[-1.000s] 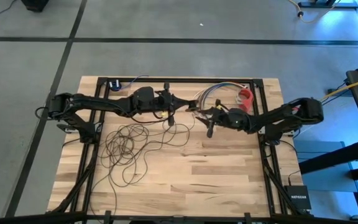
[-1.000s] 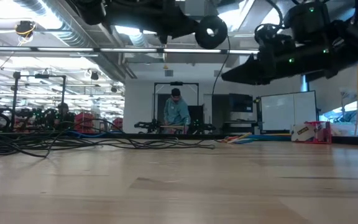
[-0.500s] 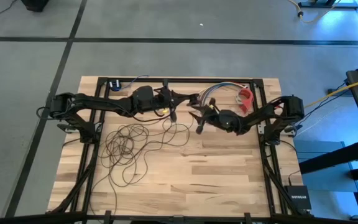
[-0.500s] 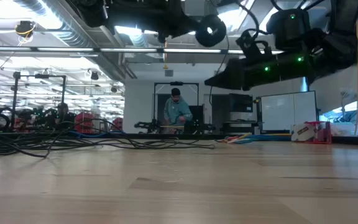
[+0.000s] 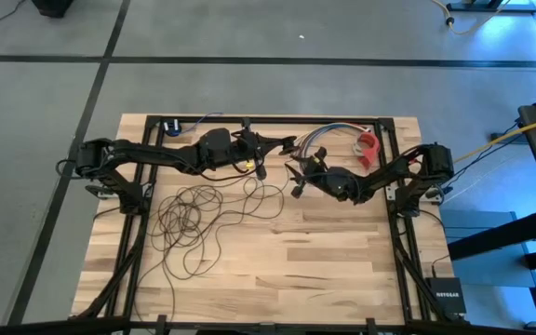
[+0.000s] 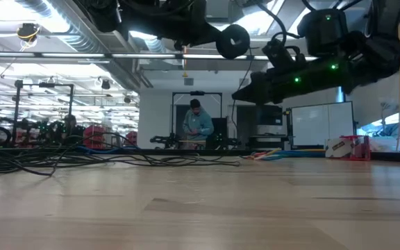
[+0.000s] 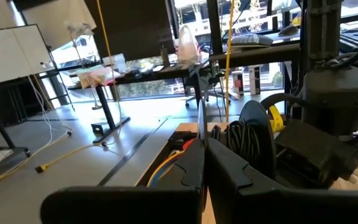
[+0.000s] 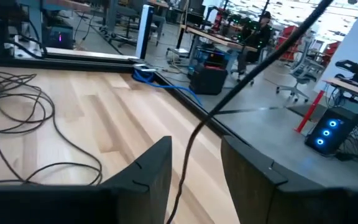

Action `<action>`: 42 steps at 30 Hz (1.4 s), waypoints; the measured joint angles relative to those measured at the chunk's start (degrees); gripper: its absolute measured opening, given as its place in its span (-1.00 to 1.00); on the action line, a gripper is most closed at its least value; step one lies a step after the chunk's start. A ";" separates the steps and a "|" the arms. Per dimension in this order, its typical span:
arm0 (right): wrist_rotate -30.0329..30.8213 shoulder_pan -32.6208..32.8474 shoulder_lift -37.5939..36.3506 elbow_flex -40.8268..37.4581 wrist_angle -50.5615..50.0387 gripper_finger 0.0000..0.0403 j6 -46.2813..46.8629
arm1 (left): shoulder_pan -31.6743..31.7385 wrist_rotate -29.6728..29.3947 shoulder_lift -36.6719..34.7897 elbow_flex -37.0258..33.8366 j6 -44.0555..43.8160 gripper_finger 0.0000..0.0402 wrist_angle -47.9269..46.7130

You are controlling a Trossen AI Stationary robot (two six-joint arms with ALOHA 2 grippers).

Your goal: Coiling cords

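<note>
Cords (image 5: 194,219) lie in loose tangled loops on the worktop (image 5: 324,251), on the left arm's side of the multicoloured wires (image 5: 319,138) at the back edge; a strand runs from the loops up toward the arms. From above, the left hand (image 5: 291,142) reaches to just beside those wires, and the right hand (image 5: 294,182) sits just in front of them, having swung in toward the left hand over the last second, so the two now stand close together.

Low view: the puck (image 6: 233,41) hangs high under the left arm, with a thin strand dropping from it, and the right hand (image 6: 245,92) has slid across to just beside that strand.

Left wrist view: the left hand (image 7: 204,158) is clenched, fingers pressed together on the rim of the puck.

Right wrist view: the right hand (image 8: 194,165) is released, its fingers spread with the strand (image 8: 229,99) running between them, untouched.

Judging by this, the right hand is lining up to take the strand, and the coiling is barely begun
</note>
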 joint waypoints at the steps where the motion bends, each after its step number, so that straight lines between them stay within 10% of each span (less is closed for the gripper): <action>1: 0.00 0.00 0.00 0.00 -0.03 -0.30 0.01 | 0.00 0.00 0.01 0.00 0.00 -0.99 0.00; 15: -1.53 0.02 -0.02 2.26 -1.69 -0.95 0.71 | 0.00 0.01 0.00 0.00 0.00 -0.99 0.12; 32: -4.97 0.99 -0.09 14.73 -16.89 -0.97 -0.68 | -0.49 5.10 0.00 0.00 -5.05 -0.99 4.24; 42: -3.69 3.88 -0.58 15.74 -17.06 -0.98 -2.44 | -0.75 -8.29 0.00 0.00 -0.51 -0.99 0.88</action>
